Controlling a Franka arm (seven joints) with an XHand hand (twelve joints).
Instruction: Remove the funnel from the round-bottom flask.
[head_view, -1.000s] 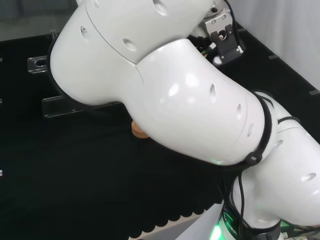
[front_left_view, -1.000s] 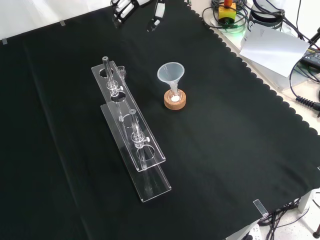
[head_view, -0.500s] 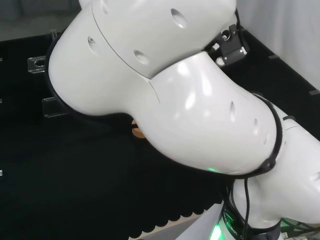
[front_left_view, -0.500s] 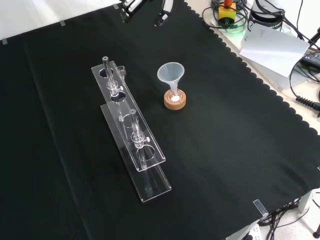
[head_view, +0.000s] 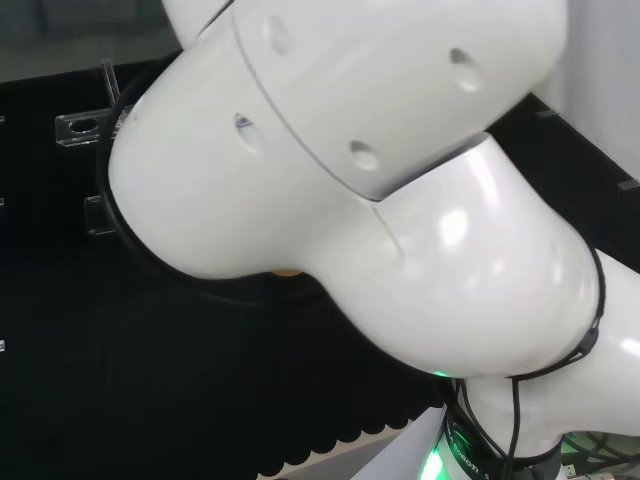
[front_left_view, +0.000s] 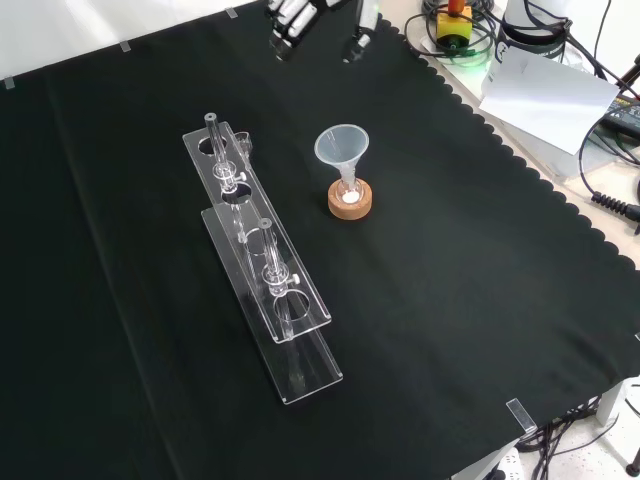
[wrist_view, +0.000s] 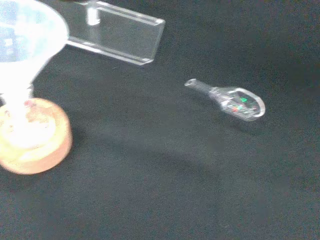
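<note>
A clear plastic funnel (front_left_view: 342, 148) stands upright with its stem in a small round-bottom flask (front_left_view: 350, 196), which sits in a cork ring (front_left_view: 351, 204) near the middle of the cloth. The wrist view has the funnel (wrist_view: 24, 35) and the cork ring (wrist_view: 34, 142) close by at its edge. My hand (front_left_view: 289, 14) hangs at the front view's top edge, above and behind the funnel and well apart from it. Its fingers point down, spread and relaxed, with nothing between them. In the head view a sliver of the cork ring (head_view: 287, 271) peeks out under the arm's white links.
A long clear acrylic rack (front_left_view: 265, 270) with glass pieces in it lies left of the flask in the front view. A small clear glass piece (wrist_view: 227, 98) lies on the cloth in the wrist view. Cables and paper (front_left_view: 545, 85) sit beyond the cloth's scalloped right edge.
In the front view my hand has slid rightward along the top edge, nearer to above the funnel. The arm's links have swung across the head view. Funnel and flask have not moved.
</note>
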